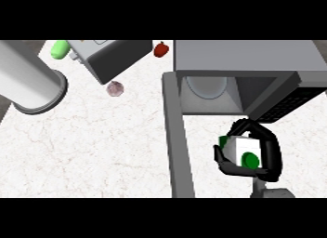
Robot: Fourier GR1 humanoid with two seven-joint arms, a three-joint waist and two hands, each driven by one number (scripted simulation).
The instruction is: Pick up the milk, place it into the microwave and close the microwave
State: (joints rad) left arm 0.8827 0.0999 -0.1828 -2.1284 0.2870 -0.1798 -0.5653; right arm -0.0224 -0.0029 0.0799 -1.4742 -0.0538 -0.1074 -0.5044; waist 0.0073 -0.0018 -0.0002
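White marbled countertop (pixel 91 153) carries a grey box-shaped microwave (pixel 248 58), its door (pixel 178 139) swung open. Right hand (pixel 265 158) curls round the white-and-green milk carton (pixel 243 151) — just before the cavity. Risk: carton clipping the door or cavity edge on entry.

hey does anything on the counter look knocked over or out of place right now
Nothing looks spilled or damaged. The toaster sits at an angle to the counter edge, with a green item beside it. The milk is upright in the right hand, before the open microwave.
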